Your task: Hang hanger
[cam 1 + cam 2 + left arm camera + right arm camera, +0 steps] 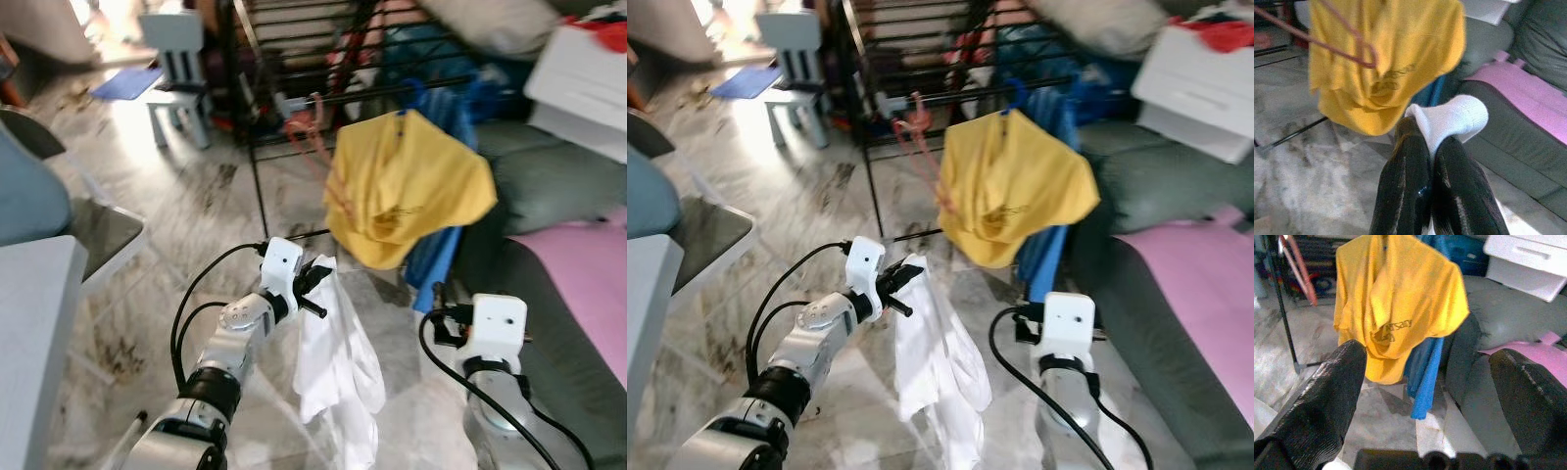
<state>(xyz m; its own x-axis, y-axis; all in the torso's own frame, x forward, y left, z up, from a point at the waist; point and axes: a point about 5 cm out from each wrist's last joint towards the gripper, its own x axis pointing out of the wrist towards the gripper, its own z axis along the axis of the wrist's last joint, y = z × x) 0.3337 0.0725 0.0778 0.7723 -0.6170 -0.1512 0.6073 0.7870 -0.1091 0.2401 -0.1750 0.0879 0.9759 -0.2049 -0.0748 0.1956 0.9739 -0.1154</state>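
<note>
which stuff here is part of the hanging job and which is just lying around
Part of the job:
- white garment, pinched in the left gripper
- right gripper, open and empty
- black drying rack
- pink hanger on the rack
- yellow shirt, hanging on the rack

Just lying about:
- small grey chair
- pink mat on the sofa
- white box

A yellow shirt (407, 186) bearing dark lettering is hanging over a blue garment (436, 259), a white cloth (338, 367) is showing plain, and black claw fingers (1405, 186) are contrasting with grey-veined marble floor (196, 211).
</note>
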